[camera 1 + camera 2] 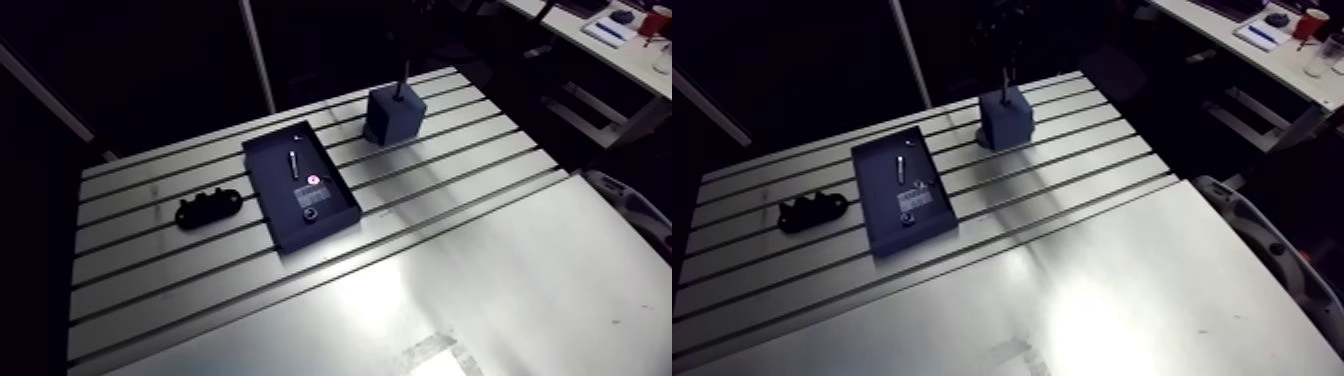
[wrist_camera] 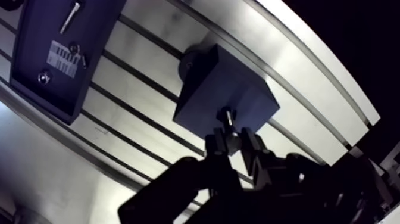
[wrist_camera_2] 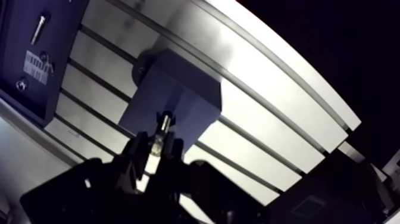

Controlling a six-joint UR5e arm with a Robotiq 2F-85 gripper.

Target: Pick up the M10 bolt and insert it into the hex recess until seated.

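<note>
2 fingers (image 2: 216, 146) pinch the M10 bolt (image 2: 228, 121) above the dark block (image 2: 205, 83); hex recess hidden.

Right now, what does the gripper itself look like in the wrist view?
The gripper is black and blocky: two short, squared fingers rise from a wide, dark body with angular edges. No markings show on it. In the arm view it is too dim to tell details.
</note>
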